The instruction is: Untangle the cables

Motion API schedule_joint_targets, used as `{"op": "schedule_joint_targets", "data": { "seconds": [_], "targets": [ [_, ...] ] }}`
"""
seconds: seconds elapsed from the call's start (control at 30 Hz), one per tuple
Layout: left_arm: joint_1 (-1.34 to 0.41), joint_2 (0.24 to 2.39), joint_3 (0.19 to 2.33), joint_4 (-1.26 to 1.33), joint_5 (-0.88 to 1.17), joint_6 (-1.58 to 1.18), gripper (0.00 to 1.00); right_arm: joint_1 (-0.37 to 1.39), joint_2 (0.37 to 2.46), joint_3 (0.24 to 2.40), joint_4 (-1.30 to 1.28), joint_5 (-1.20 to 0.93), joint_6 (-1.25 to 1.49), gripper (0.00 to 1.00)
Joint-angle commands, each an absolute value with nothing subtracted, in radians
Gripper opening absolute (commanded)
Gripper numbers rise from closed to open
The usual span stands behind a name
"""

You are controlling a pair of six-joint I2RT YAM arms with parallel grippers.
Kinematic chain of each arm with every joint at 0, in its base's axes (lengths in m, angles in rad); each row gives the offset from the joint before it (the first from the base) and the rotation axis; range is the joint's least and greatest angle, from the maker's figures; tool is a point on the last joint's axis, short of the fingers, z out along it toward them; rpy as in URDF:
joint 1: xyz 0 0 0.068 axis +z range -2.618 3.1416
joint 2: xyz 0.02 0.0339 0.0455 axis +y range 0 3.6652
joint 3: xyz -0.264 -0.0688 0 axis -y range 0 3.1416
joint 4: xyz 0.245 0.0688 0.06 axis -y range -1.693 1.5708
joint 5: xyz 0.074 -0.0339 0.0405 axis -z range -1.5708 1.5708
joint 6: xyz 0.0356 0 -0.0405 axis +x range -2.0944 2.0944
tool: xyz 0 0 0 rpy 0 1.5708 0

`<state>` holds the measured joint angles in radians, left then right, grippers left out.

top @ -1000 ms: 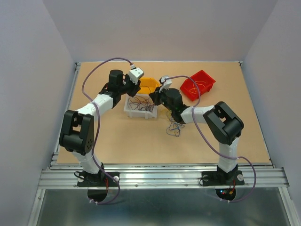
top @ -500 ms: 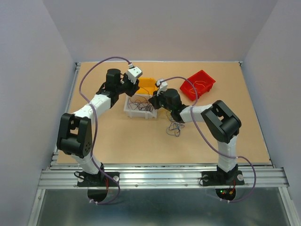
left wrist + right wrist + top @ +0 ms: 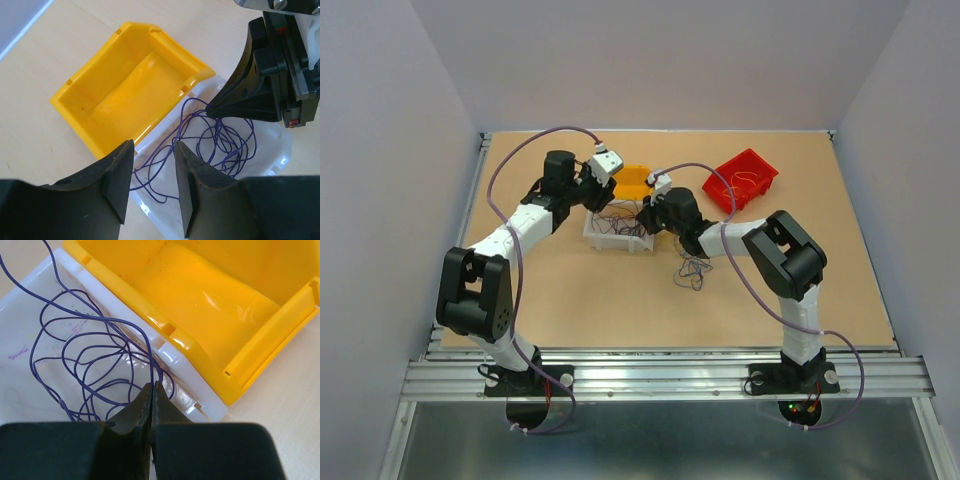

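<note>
Thin purple wires [image 3: 618,222] lie looped in a white tray [image 3: 616,245]. My right gripper [image 3: 646,210] is shut on one purple strand [image 3: 151,365] at the tray's far rim [image 3: 200,407], next to the yellow bin. My left gripper [image 3: 152,145] is open and empty, above the purple loops [image 3: 225,145] at the tray's edge; it faces the right gripper [image 3: 210,111]. A small clump of mixed thin wires [image 3: 692,272] lies on the table in front of the right arm.
An empty yellow bin [image 3: 632,180] touches the tray's far side; it also shows in the left wrist view [image 3: 125,95] and the right wrist view [image 3: 200,295]. A red bin [image 3: 740,180] with an orange wire stands at the back right.
My right gripper has moved down, toward the tray and the yellow bin, still shut on the strand. My left gripper has shifted slightly over the tray.
</note>
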<state>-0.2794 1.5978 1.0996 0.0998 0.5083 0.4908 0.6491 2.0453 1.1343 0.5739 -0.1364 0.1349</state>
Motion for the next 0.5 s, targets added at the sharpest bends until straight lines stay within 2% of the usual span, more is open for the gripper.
{"op": "schedule_joint_targets", "data": {
  "seconds": [0.0, 0.13, 0.47],
  "targets": [
    [-0.27, 1.558, 1.094, 0.152, 0.456, 0.489, 0.45, 0.65, 2.039, 1.169, 0.578, -0.14, 0.106, 0.01],
    [-0.261, 1.614, 1.127, 0.149, 0.41, 0.457, 0.37, 0.652, 2.034, 1.161, 0.575, -0.132, 0.103, 0.01],
    [-0.222, 1.575, 1.109, 0.167, 0.305, 0.411, 0.34, 0.65, 2.045, 1.175, 0.568, -0.141, 0.104, 0.01]
  ]
}}
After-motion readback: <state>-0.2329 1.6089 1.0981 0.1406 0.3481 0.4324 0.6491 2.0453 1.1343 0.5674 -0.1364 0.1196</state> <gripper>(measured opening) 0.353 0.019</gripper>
